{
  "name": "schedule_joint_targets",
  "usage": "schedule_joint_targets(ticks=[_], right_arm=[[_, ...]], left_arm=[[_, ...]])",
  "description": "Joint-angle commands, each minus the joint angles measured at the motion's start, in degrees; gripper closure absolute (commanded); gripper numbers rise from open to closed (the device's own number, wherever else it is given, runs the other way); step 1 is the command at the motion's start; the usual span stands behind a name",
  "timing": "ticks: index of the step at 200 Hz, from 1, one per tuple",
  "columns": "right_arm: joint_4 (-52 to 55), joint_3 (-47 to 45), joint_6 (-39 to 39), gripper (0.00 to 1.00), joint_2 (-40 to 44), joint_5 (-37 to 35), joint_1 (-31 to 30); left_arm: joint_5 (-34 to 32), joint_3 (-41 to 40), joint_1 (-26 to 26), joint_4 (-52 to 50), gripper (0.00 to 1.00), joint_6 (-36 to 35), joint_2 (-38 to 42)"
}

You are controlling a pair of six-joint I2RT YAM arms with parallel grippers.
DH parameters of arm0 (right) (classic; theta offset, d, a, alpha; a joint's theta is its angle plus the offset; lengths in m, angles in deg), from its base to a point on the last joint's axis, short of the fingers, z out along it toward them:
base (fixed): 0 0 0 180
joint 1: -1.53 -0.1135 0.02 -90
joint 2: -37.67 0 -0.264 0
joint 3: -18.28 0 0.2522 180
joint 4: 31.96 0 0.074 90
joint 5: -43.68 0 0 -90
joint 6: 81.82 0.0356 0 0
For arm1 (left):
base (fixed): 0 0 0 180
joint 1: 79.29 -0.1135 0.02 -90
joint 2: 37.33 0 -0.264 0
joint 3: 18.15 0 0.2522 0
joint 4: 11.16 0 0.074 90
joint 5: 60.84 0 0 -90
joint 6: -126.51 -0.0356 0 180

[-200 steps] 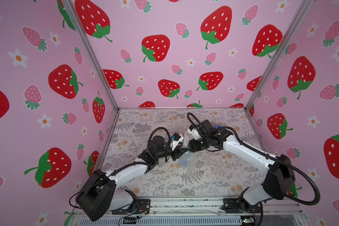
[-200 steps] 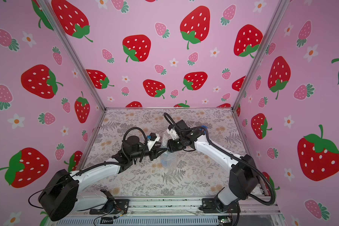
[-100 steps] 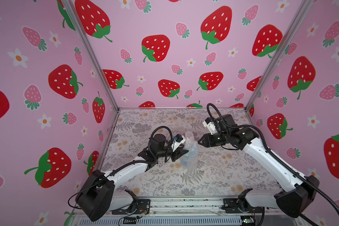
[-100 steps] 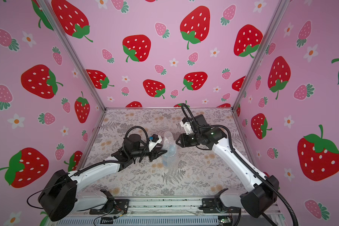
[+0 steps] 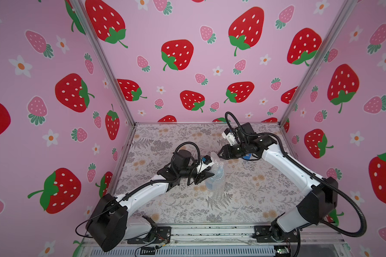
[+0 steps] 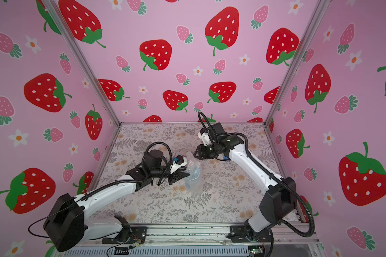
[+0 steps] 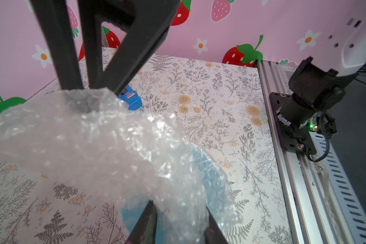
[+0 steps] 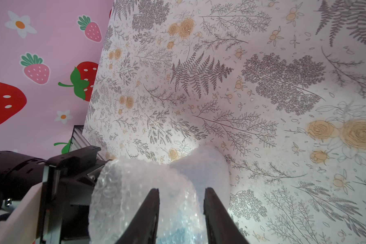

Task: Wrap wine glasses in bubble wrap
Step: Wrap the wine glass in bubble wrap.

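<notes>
Left wrist, unlike right, dispenser [image 7: 130,101] behind wrap [image 7: 97,147]

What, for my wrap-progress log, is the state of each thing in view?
goblet: inside the bubble wrap, only its blue showing through.
bubble wrap: bunched around the goblet, one end loose.
left tool: closed on the bubble wrap over the goblet.
right tool: jaws apart, straddling the wrap's loose end; grip unclear.
tape dispenser: resting on the table, untouched.

Bright, even light, edges bent by wide lenses, glare on the blurred bubble wrap [image 7: 135,147].
</notes>
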Motion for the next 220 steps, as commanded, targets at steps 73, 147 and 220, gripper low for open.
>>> schedule_joint_targets(ticks=[73,147,220], right_arm=[[-0.43,-8.03,-6.14,0.75,2.12,5.4,-5.59],[10.34,-4.66,-8.49,0.83,-3.83,-12.35,-8.53],[14.74,-0.86,-5.68,0.89,-10.5,-20.15,-12.45]], left_arm=[[4.07,3.08,-2.82,-4.83,0.67,1.86,-7.6],[10.94,0.81,-5.89,-1.88,0.43,9.62,-1.37],[8.18,-6.77,-7.14,7.74,0.46,20.13,3.44]])
